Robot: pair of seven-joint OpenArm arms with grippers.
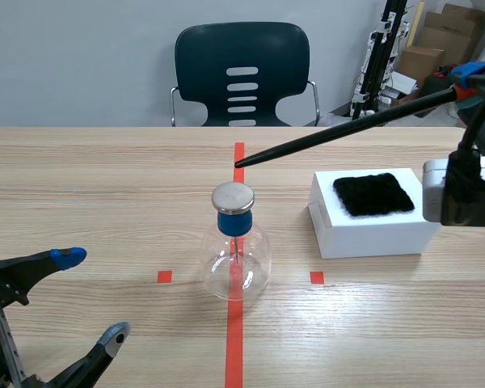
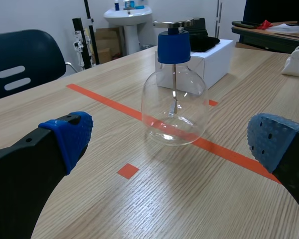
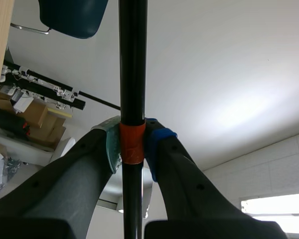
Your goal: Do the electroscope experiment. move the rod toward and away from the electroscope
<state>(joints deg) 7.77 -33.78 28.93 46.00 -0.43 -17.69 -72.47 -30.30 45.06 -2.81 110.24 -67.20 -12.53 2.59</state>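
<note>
The right gripper (image 3: 133, 144) was clamped on the rod (image 1: 347, 129) at its orange band. The rod slanted from upper right to centre, tip near the electroscope (image 1: 237, 242). It looked light, stiff and slick, best held there.

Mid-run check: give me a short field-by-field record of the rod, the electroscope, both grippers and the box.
Rod: black rod, slanting down from the right, its tip above and beyond the disc, not touching it.
Electroscope: glass flask with blue stopper and metal disc, upright.
Right gripper: raised, shut on the rod at its orange band.
Left gripper: open, low, holding nothing, with the flask ahead of it.
Box: white box to the right of the flask, with a black cloth on top.
</note>
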